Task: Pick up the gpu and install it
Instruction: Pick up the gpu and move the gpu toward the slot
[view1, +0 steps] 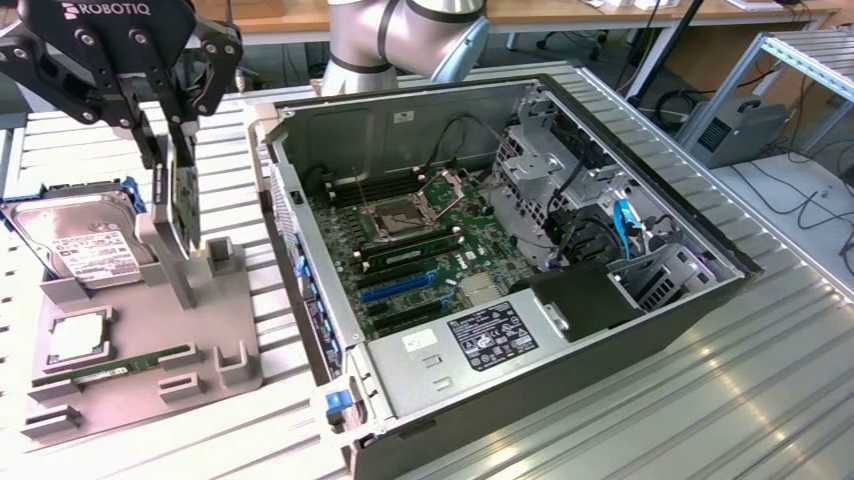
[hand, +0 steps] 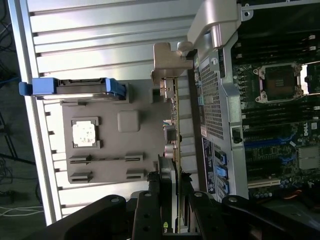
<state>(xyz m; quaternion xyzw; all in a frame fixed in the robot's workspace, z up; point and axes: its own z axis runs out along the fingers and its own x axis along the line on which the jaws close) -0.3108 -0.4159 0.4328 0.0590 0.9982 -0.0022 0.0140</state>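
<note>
Slatted aluminium is seen as the table (view1: 747, 400), on which an open computer case (view1: 387, 120) is laid beside a grey tray (view1: 134, 400). A hard drive (view1: 87, 250) and a RAM stick (view1: 114, 368) are kept on the tray. The gpu (view1: 187, 200) is held upright at the tray's edge nearest the case, clamped by the gripper (view1: 167, 150).
</note>
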